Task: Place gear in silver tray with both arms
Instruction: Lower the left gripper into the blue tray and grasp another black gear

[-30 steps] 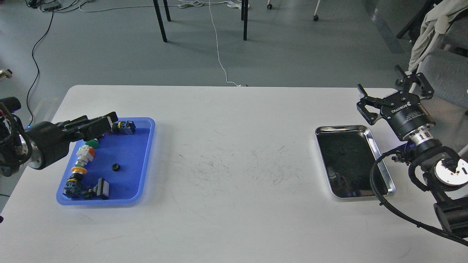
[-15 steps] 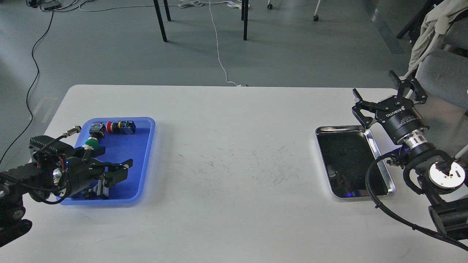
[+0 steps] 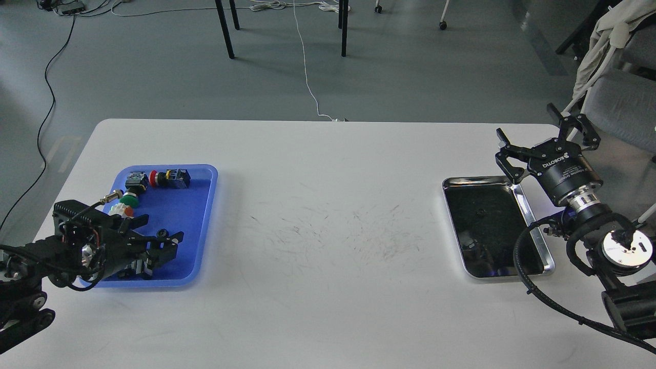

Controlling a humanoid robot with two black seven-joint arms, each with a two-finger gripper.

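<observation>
The gear [image 3: 163, 233] is a small black toothed ring lying on the floor of the blue tray [image 3: 202, 215] at the left. My left gripper [image 3: 164, 228] hangs low over that tray, open, with the gear close by its lower fingertip [image 3: 175, 239]; I cannot tell whether they touch. The silver tray [image 3: 482, 179] lies at the right with a dark reflective floor. My right gripper [image 3: 542, 137] is open and empty, just beyond the silver tray's far right corner.
The blue tray also holds several push-button and switch parts, among them a red and black one [image 3: 166, 178], a green one [image 3: 127, 201] and a dark one [image 3: 135, 180]. The table's right edge runs just beyond my right arm. A chair [image 3: 620, 102] stands behind it.
My left arm came down low over the blue tray, turned, and now points its open gripper at the gear. My right gripper shifted slightly but stays open.
</observation>
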